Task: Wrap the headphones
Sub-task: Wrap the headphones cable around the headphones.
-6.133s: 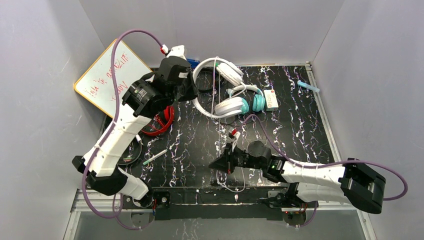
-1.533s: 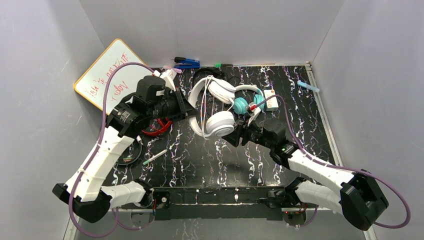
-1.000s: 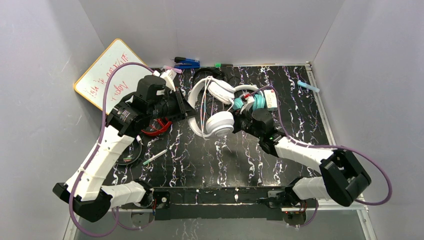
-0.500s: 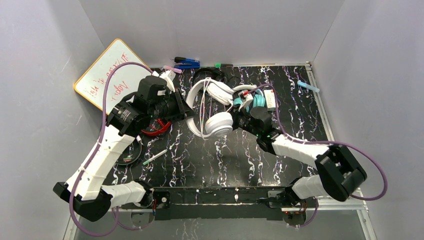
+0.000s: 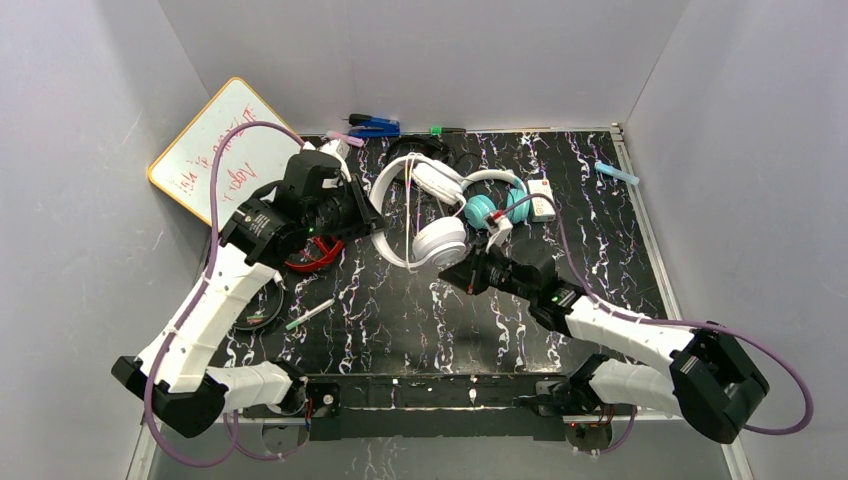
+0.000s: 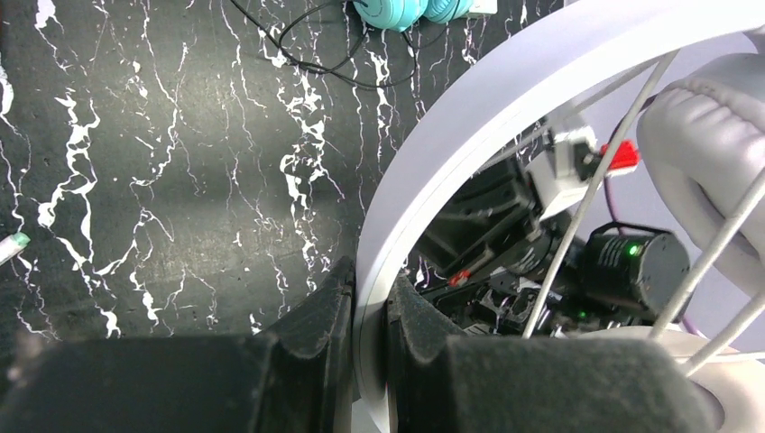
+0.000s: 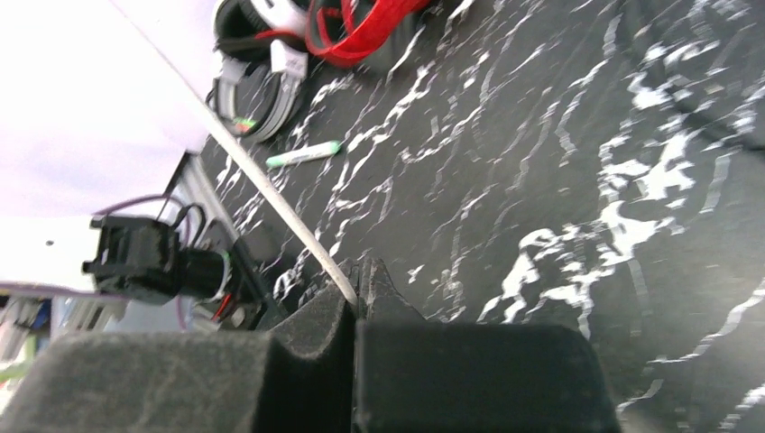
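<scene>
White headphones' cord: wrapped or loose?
Partly wrapped: the cord crosses the band several times; its tail runs taut into the shut right gripper.

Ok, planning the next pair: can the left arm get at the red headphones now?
Probably not yet: the left fingers grip the white headphones' band, though the red headphones lie just under that arm.

Top cam high at near edge, facing down; wrist cams low, close-up; shared: marbled tabletop (image 5: 420,320).

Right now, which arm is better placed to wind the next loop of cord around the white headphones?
The right: the right gripper pinches the white cord; the left gripper is busy clamping the white headband.
</scene>
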`<state>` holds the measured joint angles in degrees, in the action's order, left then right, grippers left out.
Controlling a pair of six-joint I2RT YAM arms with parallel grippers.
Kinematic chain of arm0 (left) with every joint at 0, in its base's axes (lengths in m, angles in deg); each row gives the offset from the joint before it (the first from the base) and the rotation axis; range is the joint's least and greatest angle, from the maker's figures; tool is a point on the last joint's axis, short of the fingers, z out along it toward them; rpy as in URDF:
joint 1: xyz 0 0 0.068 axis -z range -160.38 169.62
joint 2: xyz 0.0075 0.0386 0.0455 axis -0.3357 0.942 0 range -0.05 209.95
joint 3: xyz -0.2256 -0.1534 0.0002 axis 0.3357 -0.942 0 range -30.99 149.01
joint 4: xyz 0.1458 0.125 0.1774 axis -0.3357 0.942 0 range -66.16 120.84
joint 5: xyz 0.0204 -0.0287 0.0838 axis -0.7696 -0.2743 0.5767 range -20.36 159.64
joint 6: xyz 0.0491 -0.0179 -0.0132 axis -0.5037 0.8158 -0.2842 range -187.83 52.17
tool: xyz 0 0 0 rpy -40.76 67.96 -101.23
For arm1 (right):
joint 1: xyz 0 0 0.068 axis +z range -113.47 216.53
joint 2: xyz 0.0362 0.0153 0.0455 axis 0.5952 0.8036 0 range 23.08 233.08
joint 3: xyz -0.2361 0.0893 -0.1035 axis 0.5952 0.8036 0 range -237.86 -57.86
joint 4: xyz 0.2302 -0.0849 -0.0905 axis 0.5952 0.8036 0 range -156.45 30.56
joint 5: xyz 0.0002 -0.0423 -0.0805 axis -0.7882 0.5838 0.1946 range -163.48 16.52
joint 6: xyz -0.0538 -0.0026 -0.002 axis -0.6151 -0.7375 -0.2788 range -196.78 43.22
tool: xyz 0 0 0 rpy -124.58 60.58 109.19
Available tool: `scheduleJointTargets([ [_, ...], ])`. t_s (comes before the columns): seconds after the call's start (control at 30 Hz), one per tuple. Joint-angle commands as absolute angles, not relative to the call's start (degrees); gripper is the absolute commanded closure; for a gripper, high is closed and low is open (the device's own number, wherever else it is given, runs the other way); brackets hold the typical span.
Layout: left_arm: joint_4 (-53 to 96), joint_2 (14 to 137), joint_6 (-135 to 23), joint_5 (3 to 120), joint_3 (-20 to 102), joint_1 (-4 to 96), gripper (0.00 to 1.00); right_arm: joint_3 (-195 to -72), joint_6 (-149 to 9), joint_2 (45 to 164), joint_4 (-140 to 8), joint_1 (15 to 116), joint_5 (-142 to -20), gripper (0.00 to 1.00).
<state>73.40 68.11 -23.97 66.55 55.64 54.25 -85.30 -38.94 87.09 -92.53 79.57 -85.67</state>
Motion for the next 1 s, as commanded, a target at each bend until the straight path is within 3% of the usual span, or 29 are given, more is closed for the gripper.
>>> scheduleJointTargets([
  [0.0,67.4,67.1,-19.8,68.3,54.0,54.4,1.00,-85.5,-36.1,84.9,-91.7,85.5,-84.6,0.99],
  [0.47,63.4,67.9,-12.4,83.4,46.8,53.2,1.00,-85.2,-31.0,82.5,-92.1,101.6,-74.0,0.99],
  [0.97,58.3,68.4,-11.9,91.3,37.9,53.0,1.00,-93.3,-30.3,85.0,-91.3,107.1,-66.9,0.96],
])
